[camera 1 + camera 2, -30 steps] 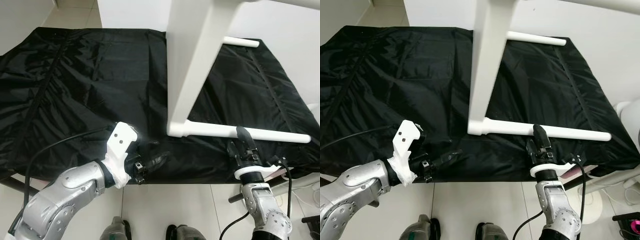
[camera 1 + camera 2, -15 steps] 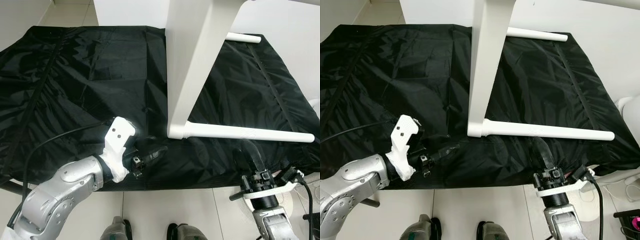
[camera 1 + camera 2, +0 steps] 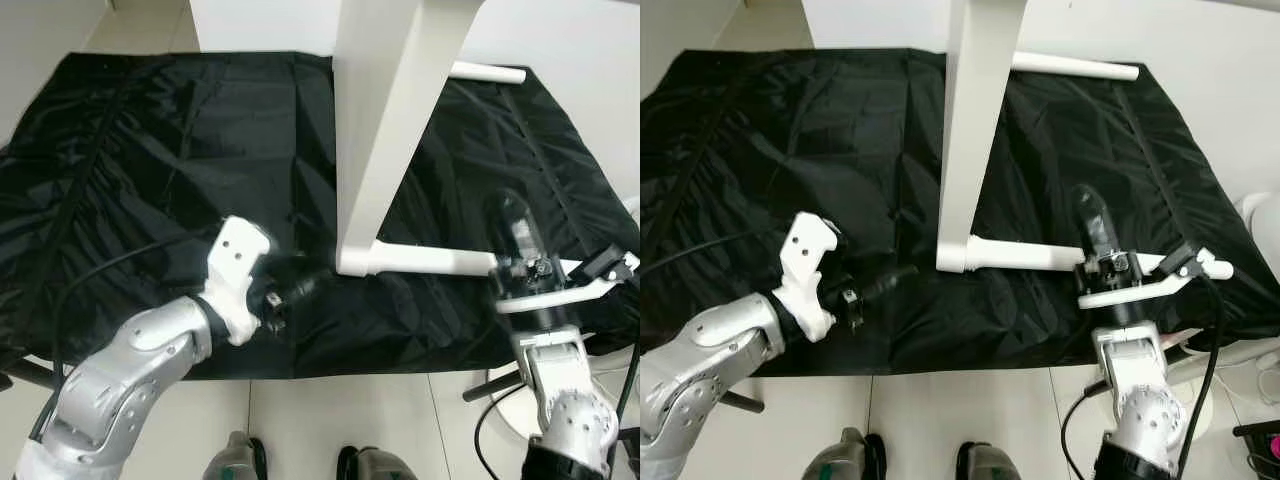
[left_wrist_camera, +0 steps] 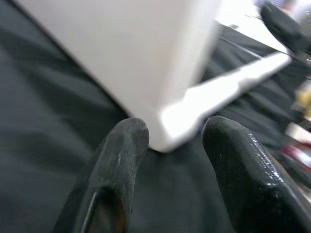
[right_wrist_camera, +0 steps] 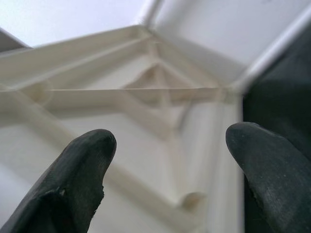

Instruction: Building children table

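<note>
A white children's table (image 3: pixel 385 130) lies on its side on the black cloth (image 3: pixel 150 150), its top standing on edge. Its near leg (image 3: pixel 430 260) and far leg (image 3: pixel 490 72) point to the right. My left gripper (image 3: pixel 300 287) is low over the cloth, just left of the table top's lower corner (image 4: pixel 180 121), fingers open around nothing. My right gripper (image 3: pixel 1092 215) is raised over the near leg, open, pointing at the ribbed underside of the table (image 5: pixel 160 97). Its fingers (image 5: pixel 82 160) stand wide apart.
The cloth's front edge (image 3: pixel 330 365) ends over a pale tiled floor (image 3: pixel 300 420), where my feet (image 3: pixel 845 455) show. A white rounded object (image 3: pixel 1255 215) stands at the right past the cloth. A black cable (image 3: pixel 110 275) runs to my left arm.
My right gripper has risen from the cloth's front edge up to the near leg. My left gripper has crept forward toward the table's lower corner.
</note>
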Robot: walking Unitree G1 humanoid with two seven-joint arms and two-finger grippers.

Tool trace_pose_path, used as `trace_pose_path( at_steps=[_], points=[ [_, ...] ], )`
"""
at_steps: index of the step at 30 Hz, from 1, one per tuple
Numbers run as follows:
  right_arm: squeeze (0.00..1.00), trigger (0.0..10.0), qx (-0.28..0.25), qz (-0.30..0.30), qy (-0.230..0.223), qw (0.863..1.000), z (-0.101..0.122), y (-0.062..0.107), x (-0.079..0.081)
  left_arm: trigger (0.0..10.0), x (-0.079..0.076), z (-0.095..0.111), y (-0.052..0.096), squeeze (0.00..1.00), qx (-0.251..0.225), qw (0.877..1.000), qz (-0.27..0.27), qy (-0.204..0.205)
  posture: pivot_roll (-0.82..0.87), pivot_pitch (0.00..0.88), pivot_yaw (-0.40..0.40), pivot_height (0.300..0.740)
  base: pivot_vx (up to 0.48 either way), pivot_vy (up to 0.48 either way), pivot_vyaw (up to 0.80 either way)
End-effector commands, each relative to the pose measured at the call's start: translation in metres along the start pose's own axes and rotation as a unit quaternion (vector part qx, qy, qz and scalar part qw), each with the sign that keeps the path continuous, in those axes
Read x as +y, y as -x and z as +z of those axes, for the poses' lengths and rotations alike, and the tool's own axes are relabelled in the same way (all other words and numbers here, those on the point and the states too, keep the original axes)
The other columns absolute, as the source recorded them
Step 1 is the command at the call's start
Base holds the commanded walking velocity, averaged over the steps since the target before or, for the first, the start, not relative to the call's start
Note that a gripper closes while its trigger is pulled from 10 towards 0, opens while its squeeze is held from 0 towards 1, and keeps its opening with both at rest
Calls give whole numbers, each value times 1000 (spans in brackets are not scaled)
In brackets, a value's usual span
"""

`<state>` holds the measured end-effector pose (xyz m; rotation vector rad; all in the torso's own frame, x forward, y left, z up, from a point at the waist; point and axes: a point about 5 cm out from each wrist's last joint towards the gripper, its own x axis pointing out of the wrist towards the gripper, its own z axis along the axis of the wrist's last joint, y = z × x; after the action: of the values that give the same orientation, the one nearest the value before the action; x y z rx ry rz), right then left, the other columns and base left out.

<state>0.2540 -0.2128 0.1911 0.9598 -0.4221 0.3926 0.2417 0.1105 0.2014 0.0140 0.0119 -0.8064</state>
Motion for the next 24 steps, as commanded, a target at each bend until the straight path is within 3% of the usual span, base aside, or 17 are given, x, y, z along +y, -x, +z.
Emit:
trace_pose_path(
  at_steps=[1, 4, 8, 12, 14, 18, 24],
  points=[
    [0, 10000, -1, -27, 11, 1000, 0, 2, -6, 10000, 8, 0, 1, 0, -3, 999, 32, -5, -29, 142, -5, 740, 0, 0, 0],
    [0, 10000, 8, -60, 50, 997, -5, -8, -10, 10000, 28, -2, -3, 0, -3, 994, 105, -20, -19, 140, -16, 740, 0, 0, 0],
    [0, 10000, 17, -88, 69, 994, -10, -14, -15, 10000, 42, -5, -4, 0, 8, 989, 142, -28, -3, 134, -34, 740, 0, 0, 0],
    [0, 10000, 26, -176, 166, 970, -15, -22, -31, 10000, 59, -8, -6, 0, 16, 978, 208, -30, 9, 118, -44, 740, 0, 0, 0],
    [0, 10000, 27, -191, 184, 964, -16, -23, -34, 10000, 62, -10, -7, 0, 21, 973, 227, -29, 9, 118, -44, 740, 0, 0, 0],
    [0, 10000, 56, -166, 296, 939, -25, -28, -28, 10000, 65, -13, -10, 0, 11, 964, 265, -19, 8, 100, -38, 740, 0, 0, 0],
    [0, 10000, 69, -151, 355, 920, -34, -25, -24, 10000, 67, -16, -10, 0, 1, 955, 294, -41, 2, 72, -38, 740, 0, 0, 0]
  ],
)
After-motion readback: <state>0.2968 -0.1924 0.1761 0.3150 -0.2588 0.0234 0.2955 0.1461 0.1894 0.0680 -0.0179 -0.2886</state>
